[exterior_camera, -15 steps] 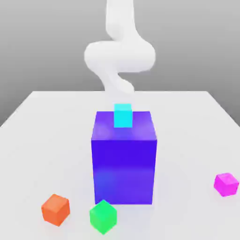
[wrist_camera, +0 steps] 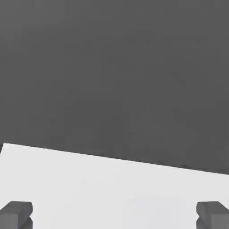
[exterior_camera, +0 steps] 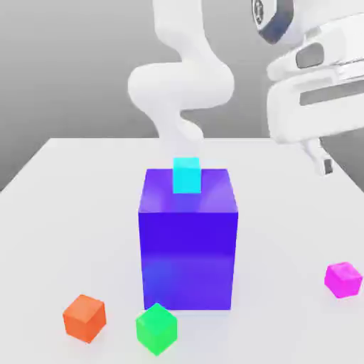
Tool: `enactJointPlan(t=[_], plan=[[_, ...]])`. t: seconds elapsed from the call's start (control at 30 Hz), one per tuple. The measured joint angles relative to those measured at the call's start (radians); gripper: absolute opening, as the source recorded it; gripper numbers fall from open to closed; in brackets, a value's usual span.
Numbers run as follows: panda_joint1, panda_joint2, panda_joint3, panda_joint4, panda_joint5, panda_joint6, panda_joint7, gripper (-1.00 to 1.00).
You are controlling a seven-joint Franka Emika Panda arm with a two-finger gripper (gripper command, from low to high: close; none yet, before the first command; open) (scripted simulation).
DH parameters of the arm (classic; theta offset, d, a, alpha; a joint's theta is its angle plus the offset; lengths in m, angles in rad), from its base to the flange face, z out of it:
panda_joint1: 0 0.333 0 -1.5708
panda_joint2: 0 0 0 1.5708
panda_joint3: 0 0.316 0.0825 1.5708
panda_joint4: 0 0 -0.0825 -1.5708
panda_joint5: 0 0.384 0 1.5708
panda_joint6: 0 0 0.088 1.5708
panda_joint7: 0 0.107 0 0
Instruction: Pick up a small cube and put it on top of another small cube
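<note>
Table [exterior_camera: 71, 185], white and flat, carries everything. At its centre stands a big blue-violet block [exterior_camera: 188, 245] with a cyan cube [exterior_camera: 187, 175] resting on its top face, toward the far edge. The small cube [exterior_camera: 343, 279] (glossy magenta) sits alone on the table at about four o'clock from the block, well apart from it. An orange cube [exterior_camera: 84, 318] lies at about seven o'clock and a green cube [exterior_camera: 156, 328] near six o'clock, just in front of the block. The gripper [wrist_camera: 114, 214] hangs high over the table at the exterior view's right, above the magenta cube, jaws spread wide with nothing between the fingertips [wrist_camera: 17, 212].
</note>
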Motion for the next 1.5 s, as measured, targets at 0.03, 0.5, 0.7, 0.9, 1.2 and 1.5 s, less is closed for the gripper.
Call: enactJointPlan(t=[0.03,0.5,0.7,0.9,1.2,1.5], plan=[[0.013,0.037,0.017,-0.009,-0.013,0.018,0.027,0.00],[0.325,0.549,-0.089,-0.054,-0.408,0.301,0.488,0.00],[0.336,0.571,-0.101,-0.049,-0.418,0.321,0.497,-1.00],[0.298,0.447,-0.048,-0.077,-0.348,0.225,0.443,-1.00],[0.263,0.429,0.058,-0.022,-0.348,0.161,0.108,-1.00],[0.145,0.428,0.087,-0.013,-0.396,0.140,-0.239,-1.00]])
